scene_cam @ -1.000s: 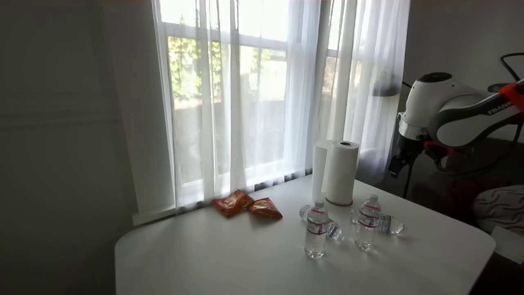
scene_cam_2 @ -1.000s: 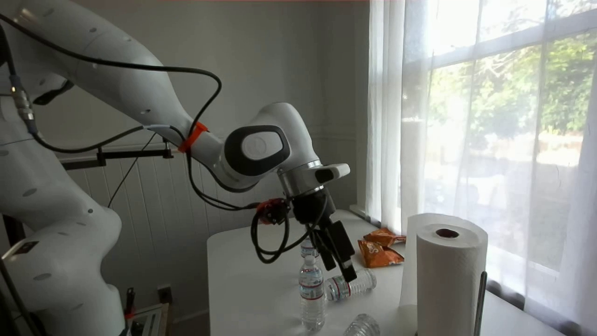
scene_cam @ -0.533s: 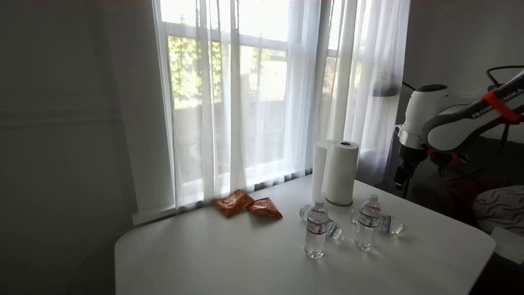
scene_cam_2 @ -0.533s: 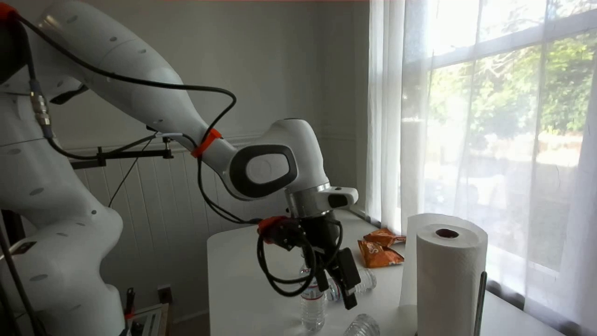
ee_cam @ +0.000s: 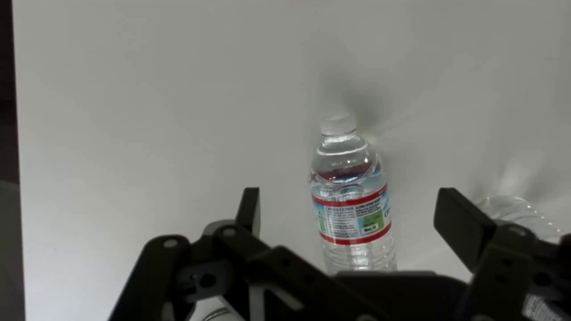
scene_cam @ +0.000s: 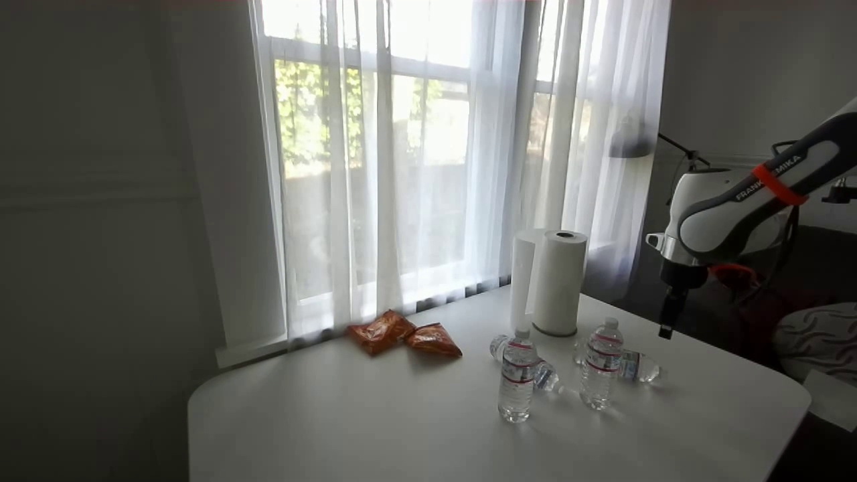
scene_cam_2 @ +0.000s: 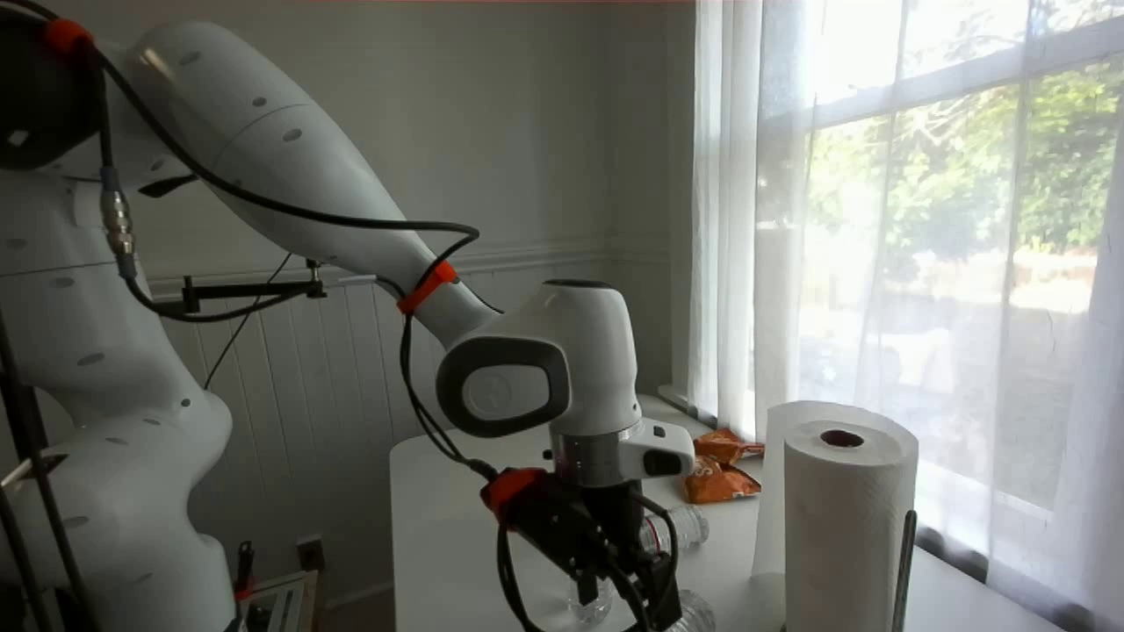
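Observation:
My gripper (ee_cam: 348, 194) stands open above the table, one finger on each side of a clear water bottle (ee_cam: 352, 218) in the wrist view, without a grip on it. This bottle appears to lie on its side, cap away from the gripper's body, which hides its base. Most likely it is the lying bottle (scene_cam: 631, 367) just below my gripper (scene_cam: 665, 332) in an exterior view. Close by stands an upright bottle (scene_cam: 602, 367); it is probably the partly hidden bottle (ee_cam: 517, 214) at the wrist view's right. The fingers run past the bottom edge in an exterior view.
Another upright bottle (scene_cam: 517, 381) has a lying bottle (scene_cam: 548, 377) behind it. A paper towel roll (scene_cam: 561, 284) stands near the window, and two orange snack bags (scene_cam: 381, 333) lie by the curtains. The table's edge (ee_cam: 18, 156) runs along the wrist view's left.
The arm has come down toward the table in both exterior views, the gripper now standing lower, over the bottles. The bottles, roll and bags have not moved.

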### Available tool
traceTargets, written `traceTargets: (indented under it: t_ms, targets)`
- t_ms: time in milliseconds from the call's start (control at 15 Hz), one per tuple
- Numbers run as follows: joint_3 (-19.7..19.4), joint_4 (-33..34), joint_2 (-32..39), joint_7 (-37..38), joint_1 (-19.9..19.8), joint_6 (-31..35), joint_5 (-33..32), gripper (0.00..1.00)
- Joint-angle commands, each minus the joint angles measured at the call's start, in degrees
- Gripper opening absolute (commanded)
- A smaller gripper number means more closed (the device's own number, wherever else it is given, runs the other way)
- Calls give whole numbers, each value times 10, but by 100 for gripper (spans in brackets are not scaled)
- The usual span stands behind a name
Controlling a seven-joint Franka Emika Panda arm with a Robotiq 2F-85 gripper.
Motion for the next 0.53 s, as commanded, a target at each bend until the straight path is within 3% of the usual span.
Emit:
traceTargets:
  t_ms: [0,467]
  targets:
    - [7,12,43,-68,-12,15,33,100]
    - [40,20,119,-85,-22,95,63,100]
